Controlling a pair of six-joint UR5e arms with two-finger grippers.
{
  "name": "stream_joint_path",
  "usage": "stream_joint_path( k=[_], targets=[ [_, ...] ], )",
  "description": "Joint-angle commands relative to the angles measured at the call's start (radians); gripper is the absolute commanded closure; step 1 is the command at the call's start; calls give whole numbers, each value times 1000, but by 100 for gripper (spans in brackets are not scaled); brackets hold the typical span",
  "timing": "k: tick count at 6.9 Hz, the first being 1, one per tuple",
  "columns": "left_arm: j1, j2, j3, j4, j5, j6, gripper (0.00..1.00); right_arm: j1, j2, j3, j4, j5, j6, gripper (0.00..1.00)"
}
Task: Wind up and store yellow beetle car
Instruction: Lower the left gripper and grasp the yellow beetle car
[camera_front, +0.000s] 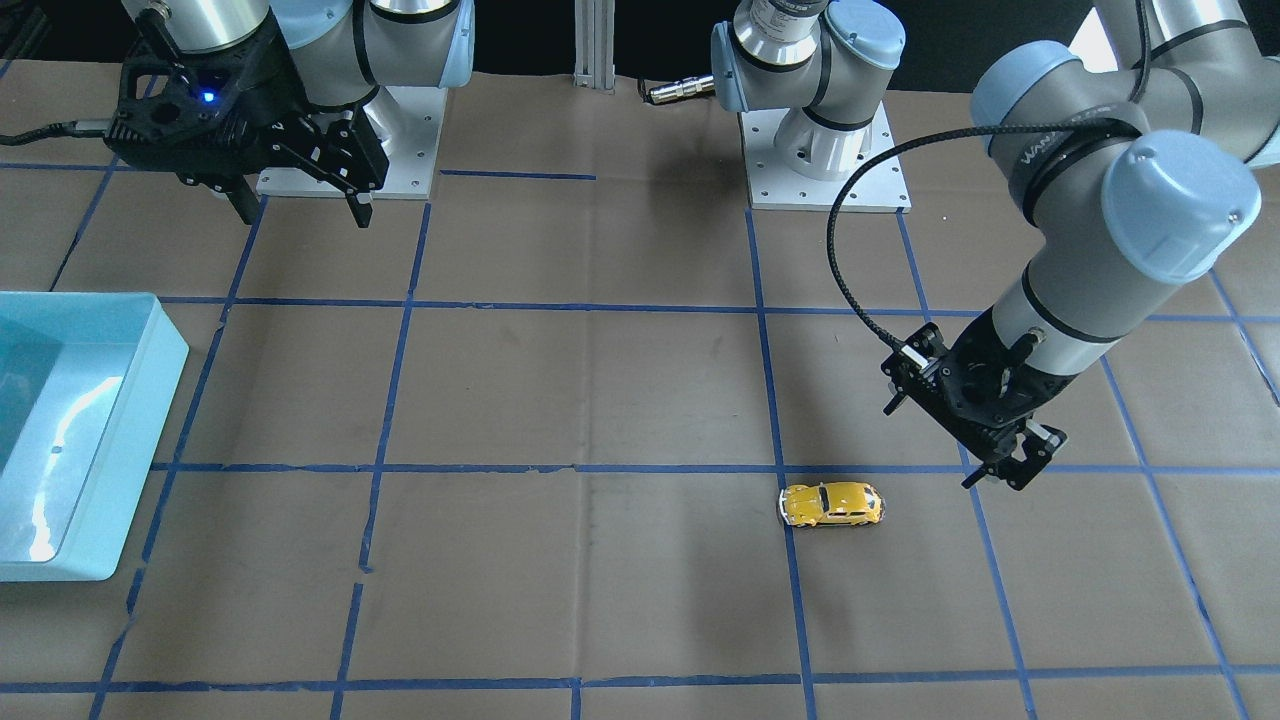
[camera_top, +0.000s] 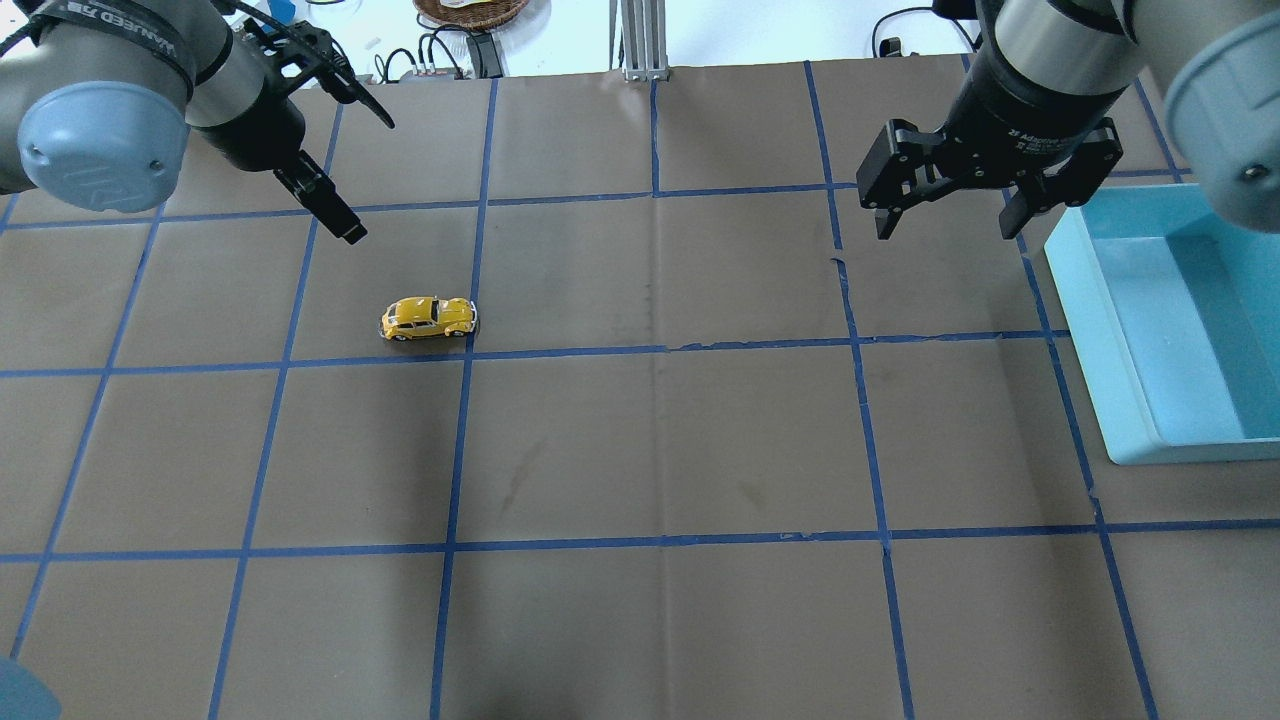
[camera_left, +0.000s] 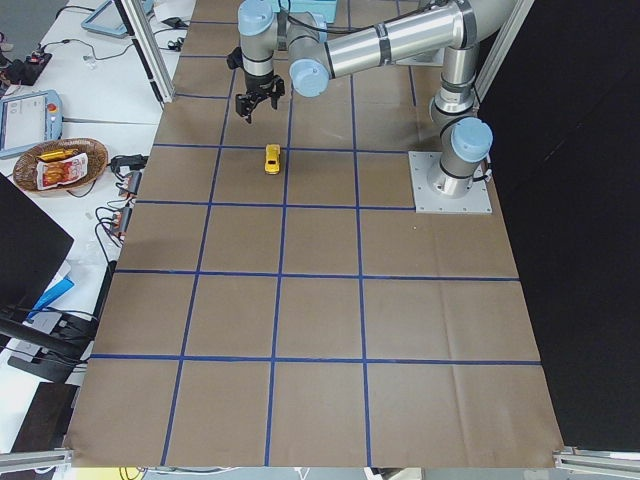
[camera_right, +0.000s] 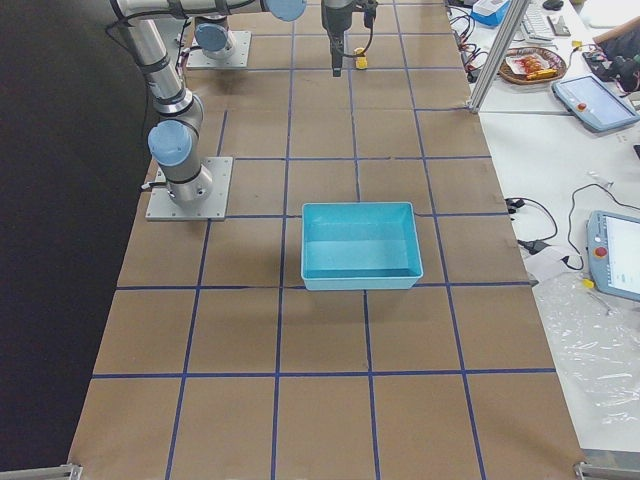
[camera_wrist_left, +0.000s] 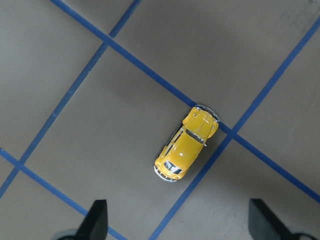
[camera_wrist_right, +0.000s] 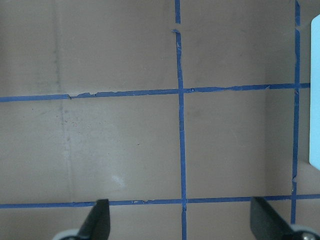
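The yellow beetle car (camera_top: 428, 318) stands on its wheels on the brown table, beside a blue tape line. It also shows in the front view (camera_front: 832, 504) and the left wrist view (camera_wrist_left: 186, 145). My left gripper (camera_top: 370, 178) hovers above the table just beyond and to the left of the car, open and empty; both fingertips frame the bottom of the left wrist view (camera_wrist_left: 180, 222). My right gripper (camera_top: 946, 230) hangs open and empty over the far right of the table, next to the blue bin, with only bare table below it (camera_wrist_right: 180, 222).
A light blue bin (camera_top: 1090, 330) stands at the right side of the table, also shown in the front view (camera_front: 150, 400). Blue tape lines grid the brown paper. Two arm base plates (camera_front: 828, 170) sit at the robot's edge.
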Motion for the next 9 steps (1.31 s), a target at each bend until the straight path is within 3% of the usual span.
stream_joint_path(
  k=[1, 7, 9],
  targets=[
    [-9, -38, -23, 3, 7, 238, 0, 0, 0, 2, 0, -1, 0, 1],
    [-27, -70, -57, 10, 49, 214, 0, -3, 0, 0, 0, -3, -1, 1],
    [-36, -128, -76, 123, 39, 296, 0, -3, 0, 0, 0, -3, -1, 1]
  ],
)
